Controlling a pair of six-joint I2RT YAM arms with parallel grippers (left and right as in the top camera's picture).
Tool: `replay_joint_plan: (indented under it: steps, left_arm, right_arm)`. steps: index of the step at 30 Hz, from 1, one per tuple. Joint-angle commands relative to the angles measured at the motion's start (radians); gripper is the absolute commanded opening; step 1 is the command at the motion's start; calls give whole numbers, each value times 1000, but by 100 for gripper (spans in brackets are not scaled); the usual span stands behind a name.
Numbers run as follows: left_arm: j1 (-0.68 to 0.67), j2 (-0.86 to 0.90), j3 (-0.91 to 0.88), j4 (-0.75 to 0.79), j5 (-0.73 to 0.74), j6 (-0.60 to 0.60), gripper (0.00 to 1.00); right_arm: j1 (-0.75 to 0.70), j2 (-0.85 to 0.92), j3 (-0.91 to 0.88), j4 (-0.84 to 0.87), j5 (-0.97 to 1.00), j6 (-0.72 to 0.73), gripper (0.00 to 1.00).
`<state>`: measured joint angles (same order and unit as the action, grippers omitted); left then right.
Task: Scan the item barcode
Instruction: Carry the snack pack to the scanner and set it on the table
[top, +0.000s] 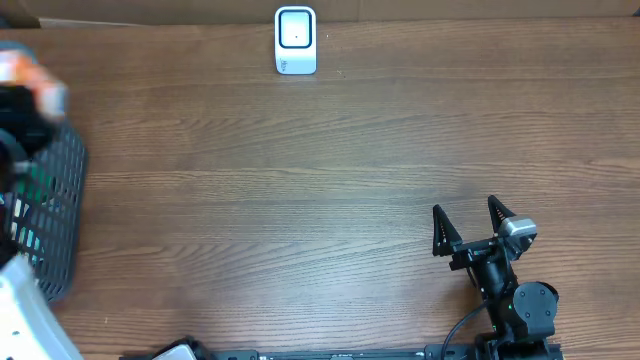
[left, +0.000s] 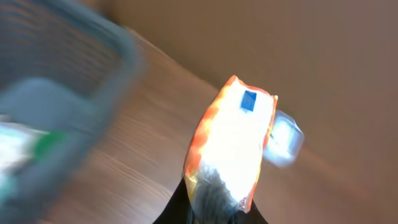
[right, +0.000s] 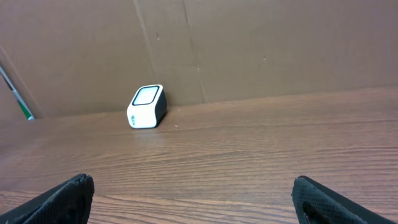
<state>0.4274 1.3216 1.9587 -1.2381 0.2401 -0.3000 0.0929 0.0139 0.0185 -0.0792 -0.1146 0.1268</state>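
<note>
Currently the left gripper (left: 211, 210) is clenched on the lower end of an orange-and-white packet (left: 231, 146), holding it above the wooden table (top: 300, 200) beside the dark mesh basket (top: 58, 190) at the left edge. A small blue patch shows near the packet's upper end. The right gripper (top: 468, 224) sits near the front right, jaws spread wide and empty. The white scanner (top: 295, 41) stands at the far edge, well apart from both grippers.

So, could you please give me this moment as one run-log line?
left gripper: shut on orange packet | right gripper: open, empty | barcode scanner: untouched
</note>
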Motion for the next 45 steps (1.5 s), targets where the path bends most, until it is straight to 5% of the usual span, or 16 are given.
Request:
replay_joint_plan:
  steps: [1, 7, 16, 24, 31, 32, 35, 38, 45]
  left_arm:
    - [-211, 40, -39, -47, 13, 39, 4]
    - [-491, 136, -217, 32, 13, 34, 4]
    - [-755, 449, -384, 344, 158, -142, 4]
    - [-914, 729, -384, 505, 206, -410, 4]
    - [-961, 829, -384, 525, 206, -489, 4]
    - [-962, 829, -384, 531, 206, -484, 9]
    - [-964, 821, -383, 549, 207, -475, 57]
    - [-964, 801, -370, 549, 221, -430, 79]
    - [-925, 605, -320, 509, 163, -346, 85]
  right_arm:
    - [2, -9, -10, 4, 9, -3, 100]
    - [2, -9, -10, 4, 9, -3, 100]
    - [2, -9, -10, 4, 9, -3, 100]
    - [2, -9, -10, 4, 10, -3, 100]
    - [2, -9, -10, 4, 9, -3, 100]
    - [2, -9, -10, 4, 9, -3, 100]
    - [2, -9, -10, 5, 9, -3, 100]
    - [2, -9, -10, 4, 9, -3, 100]
    - [2, -9, -10, 4, 10, -3, 100]
